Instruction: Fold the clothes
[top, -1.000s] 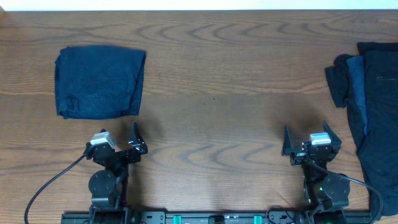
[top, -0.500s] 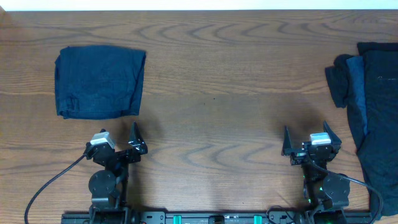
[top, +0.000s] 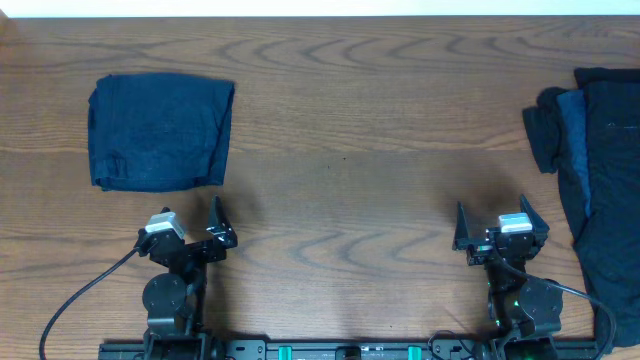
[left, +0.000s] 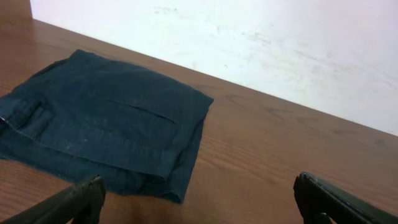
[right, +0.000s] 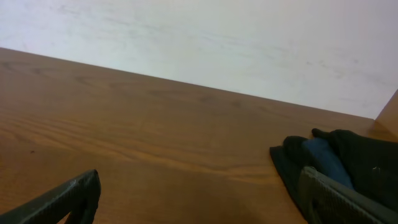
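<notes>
We see the clothes in two lots, one folded, one still rumpled.
The folded garment (top: 160, 132) lies flat on the far left of the wooden table (top: 340, 120), ahead of our left gripper (top: 190, 215) and apart from it. The rumpled heap (top: 600, 190), black with a blue piece showing, runs along the table's right edge, just beyond our right gripper (top: 492, 212). Both grippers sit near the front edge, fingers spread wide, grasping nothing.

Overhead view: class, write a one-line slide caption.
Folded navy garment left, rumpled dark clothes right; left gripper and right gripper open, empty, at the table's front.
</notes>
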